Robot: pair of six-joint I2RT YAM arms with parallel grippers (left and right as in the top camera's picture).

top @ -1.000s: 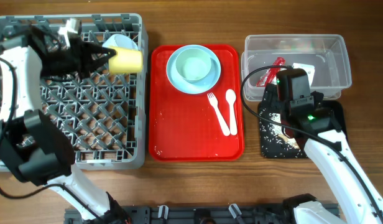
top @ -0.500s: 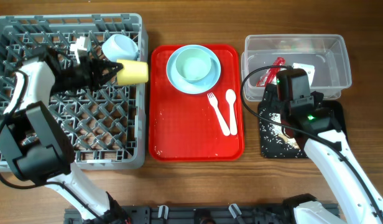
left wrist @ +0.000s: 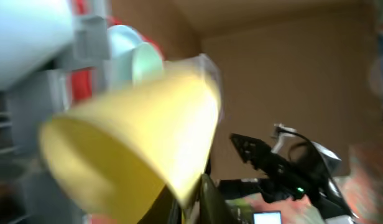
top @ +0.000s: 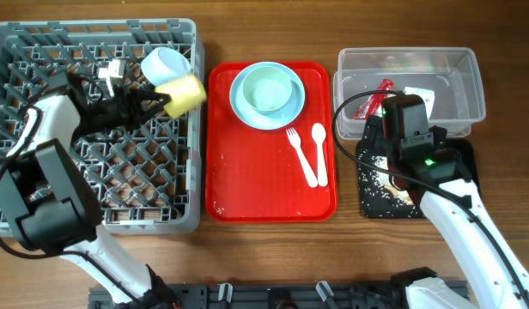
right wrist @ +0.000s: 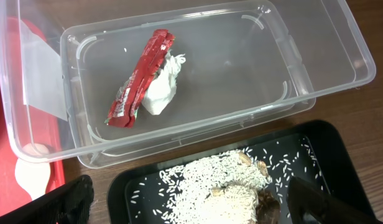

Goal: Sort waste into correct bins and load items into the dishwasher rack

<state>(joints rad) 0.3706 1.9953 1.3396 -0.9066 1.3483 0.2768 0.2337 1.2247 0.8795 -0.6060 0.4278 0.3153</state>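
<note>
The left fingers [top: 153,105] are pinched on the near end of the yellow cup [top: 185,93]. The cup lies on its side over the right edge of the dishwasher rack [top: 93,221]. Its long axis slants away from the arm toward the red tray [top: 264,184], with the far end tipped a little to the back. Just behind it a small white bowl [top: 166,62] sits in the rack.

On the tray, the fork [top: 299,154] and spoon [top: 319,146] lie side by side, heads toward the back. A pale bowl [top: 269,88] rests in the blue plate [top: 243,112].

The right fingers [right wrist: 73,199] are spread wide and hold nothing. They hang over the black tray [right wrist: 328,155] of rice scraps [right wrist: 210,186]. In the clear tub [right wrist: 316,56] the red wrapper [right wrist: 142,78] lies diagonally against crumpled paper [right wrist: 160,90].
</note>
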